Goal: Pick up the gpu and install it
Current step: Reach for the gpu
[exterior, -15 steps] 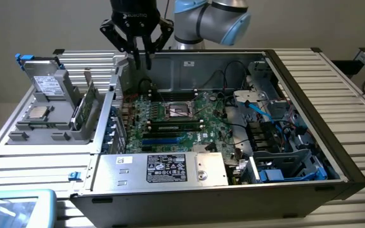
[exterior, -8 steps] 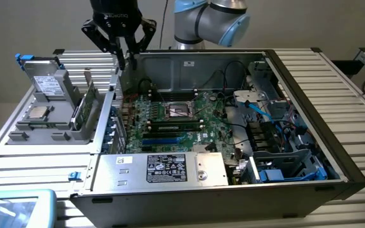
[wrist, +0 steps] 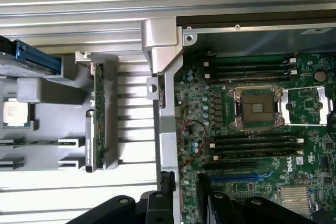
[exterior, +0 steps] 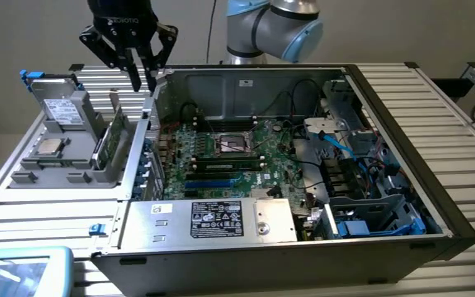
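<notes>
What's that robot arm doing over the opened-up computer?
The arm's gripper hangs open and empty above the side wall of an open computer case. The graphics card it is meant to fit stands on edge in a grey holder just outside the case, not yet picked up. Inside the case, the green main board lies exposed, with no card fitted.
</notes>
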`<action>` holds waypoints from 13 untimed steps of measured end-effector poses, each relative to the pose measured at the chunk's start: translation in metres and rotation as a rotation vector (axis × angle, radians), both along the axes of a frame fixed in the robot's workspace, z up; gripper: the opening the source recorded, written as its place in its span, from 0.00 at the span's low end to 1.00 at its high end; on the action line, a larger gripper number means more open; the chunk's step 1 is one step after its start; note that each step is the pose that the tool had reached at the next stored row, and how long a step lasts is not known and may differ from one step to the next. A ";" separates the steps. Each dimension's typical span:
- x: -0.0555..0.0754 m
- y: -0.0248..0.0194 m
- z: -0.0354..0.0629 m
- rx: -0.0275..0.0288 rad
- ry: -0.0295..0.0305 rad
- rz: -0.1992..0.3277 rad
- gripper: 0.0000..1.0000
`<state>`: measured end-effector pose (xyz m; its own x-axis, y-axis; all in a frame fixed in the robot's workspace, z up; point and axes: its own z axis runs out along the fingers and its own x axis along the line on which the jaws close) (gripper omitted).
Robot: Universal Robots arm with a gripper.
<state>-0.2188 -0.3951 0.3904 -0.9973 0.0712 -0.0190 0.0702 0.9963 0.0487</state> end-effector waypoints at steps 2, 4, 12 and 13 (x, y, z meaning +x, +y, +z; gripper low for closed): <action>-0.009 0.0008 -0.0002 -0.0001 0.0000 0.000 0.32; -0.018 0.0018 -0.0006 0.0000 0.0000 0.000 0.32; -0.054 0.0081 -0.0039 0.0000 0.0000 0.000 0.32; -0.059 0.0092 -0.0045 0.0000 -0.0001 0.000 0.32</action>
<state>-0.2782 -0.3860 0.3859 -0.9973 0.0713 -0.0190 0.0703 0.9963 0.0488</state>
